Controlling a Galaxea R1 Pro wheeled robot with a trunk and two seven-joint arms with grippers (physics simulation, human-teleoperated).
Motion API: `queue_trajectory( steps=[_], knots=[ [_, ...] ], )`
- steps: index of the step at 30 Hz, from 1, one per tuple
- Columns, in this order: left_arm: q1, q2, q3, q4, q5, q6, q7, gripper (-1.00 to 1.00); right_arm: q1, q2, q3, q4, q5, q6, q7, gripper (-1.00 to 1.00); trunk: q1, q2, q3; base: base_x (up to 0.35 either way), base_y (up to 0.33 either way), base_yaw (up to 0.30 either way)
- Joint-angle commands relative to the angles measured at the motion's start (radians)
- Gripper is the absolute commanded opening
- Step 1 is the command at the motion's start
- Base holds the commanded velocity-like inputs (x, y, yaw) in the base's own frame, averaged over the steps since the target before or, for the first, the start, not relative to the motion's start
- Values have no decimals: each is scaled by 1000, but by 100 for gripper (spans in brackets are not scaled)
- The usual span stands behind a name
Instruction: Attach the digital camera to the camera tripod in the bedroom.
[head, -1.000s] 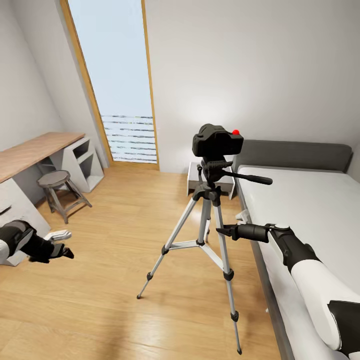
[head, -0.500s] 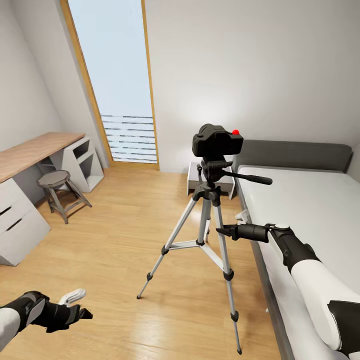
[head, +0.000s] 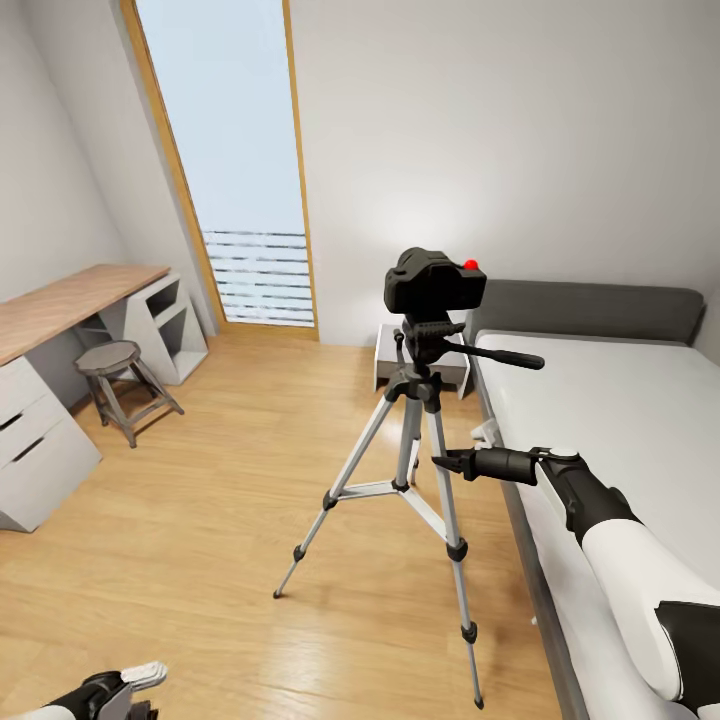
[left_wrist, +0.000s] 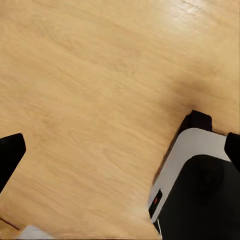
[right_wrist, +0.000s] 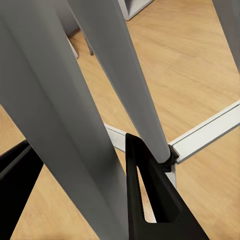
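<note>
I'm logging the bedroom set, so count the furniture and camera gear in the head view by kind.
digital camera: 1
camera tripod: 1
bed: 1
desk: 1
stool: 1
nightstand: 1
Total: 6

The digital camera (head: 435, 281), a small black boxy body with a red dot on its top, sits level on the black head of the camera tripod (head: 415, 460). The tripod stands upright on the light wood floor (head: 230, 480) of the bedroom, silver-grey legs spread (black joints and feet), its long black handle pointing toward the bed (head: 620, 420) just beside it.
</note>
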Motion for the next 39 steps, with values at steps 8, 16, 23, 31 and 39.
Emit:
queue_trajectory(
  steps=[8, 16, 23, 31, 39],
  knots=[
    [19, -5, -8, 0, 212, -7, 143, 100, 0, 0, -1, 8, -2, 6, 5, 100, 1, -1, -2, 0, 0, 0],
    [20, -6, -8, 0, 239, -10, 153, 100, 0, 0, -2, 7, -2, 6, 5, 100, 1, -1, -2, 0, 0, 0],
    [21, -11, -9, 0, 243, -36, 153, 100, 0, 0, -3, 8, -2, 6, 5, 100, 1, -1, -2, 0, 0, 0],
    [21, -31, -9, 0, 245, -137, 154, 100, 0, 0, -4, 8, -4, 6, 5, 100, 1, -1, -2, 0, 0, 0],
    [21, -53, -9, 0, 244, -147, 152, 100, 0, 0, -4, 8, -5, 6, 5, 100, 1, -1, -2, 0, 0, 0]
  ],
)
